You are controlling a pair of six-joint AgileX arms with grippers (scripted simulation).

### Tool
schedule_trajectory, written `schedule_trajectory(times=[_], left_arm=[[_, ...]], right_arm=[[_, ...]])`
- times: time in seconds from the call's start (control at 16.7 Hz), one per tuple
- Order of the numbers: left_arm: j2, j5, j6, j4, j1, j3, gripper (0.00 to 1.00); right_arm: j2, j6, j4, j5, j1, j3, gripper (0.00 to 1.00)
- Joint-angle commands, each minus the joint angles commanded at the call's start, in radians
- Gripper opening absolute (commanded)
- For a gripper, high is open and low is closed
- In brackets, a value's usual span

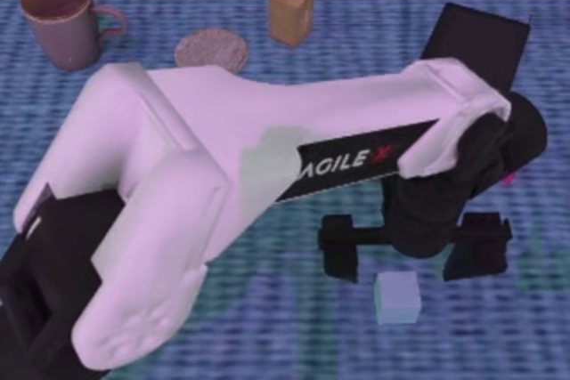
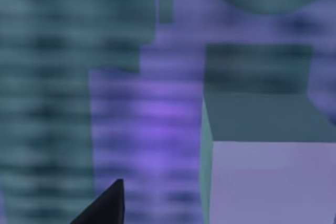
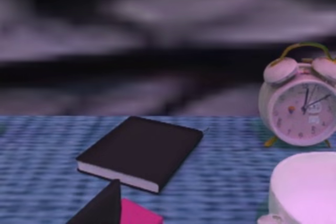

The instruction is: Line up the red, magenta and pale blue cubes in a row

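The pale blue cube (image 1: 397, 297) sits on the blue cloth at the front right of centre. My left gripper (image 1: 408, 254) hangs open just behind it, its two black fingers spread wide to either side. In the left wrist view the pale blue cube (image 2: 268, 177) fills the space beside one dark fingertip (image 2: 107, 203). A sliver of the magenta cube (image 1: 509, 177) shows past the left arm's wrist. In the right wrist view the magenta cube (image 3: 137, 213) lies beside a dark fingertip (image 3: 105, 203) of my right gripper (image 3: 210, 217), which is open. The red cube is hidden.
At the back stand a pink mug (image 1: 62, 20), a round coaster (image 1: 211, 49), an orange-tan block (image 1: 291, 11) and a black book (image 1: 476, 37). An alarm clock (image 3: 299, 108) stands to the right of the book. The left arm's white body (image 1: 223, 166) covers the table's middle.
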Motion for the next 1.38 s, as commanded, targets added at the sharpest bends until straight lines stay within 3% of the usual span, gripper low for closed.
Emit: schedule_trajectory(times=[0.24, 0.72, 1.02, 1.38], left_arm=[[-0.032, 0.001, 0.000, -0.121, 0.006, 0.089, 1.00], [-0.091, -0.003, 0.011, -0.089, 0.034, 0.035, 1.00], [-0.395, -0.010, 0.072, 0.079, 0.190, -0.241, 1.00], [-1.039, -0.014, 0.261, 0.393, 0.475, -0.791, 1.00]], right_arm=[[0.000, 0.000, 0.000, 0.000, 0.000, 0.000, 1.00], [0.059, -0.026, -0.040, -0.003, 0.008, 0.059, 1.00], [0.350, -0.138, -0.217, -0.003, 0.030, 0.342, 1.00], [0.997, -0.346, -0.551, 0.004, 0.066, 0.872, 1.00]])
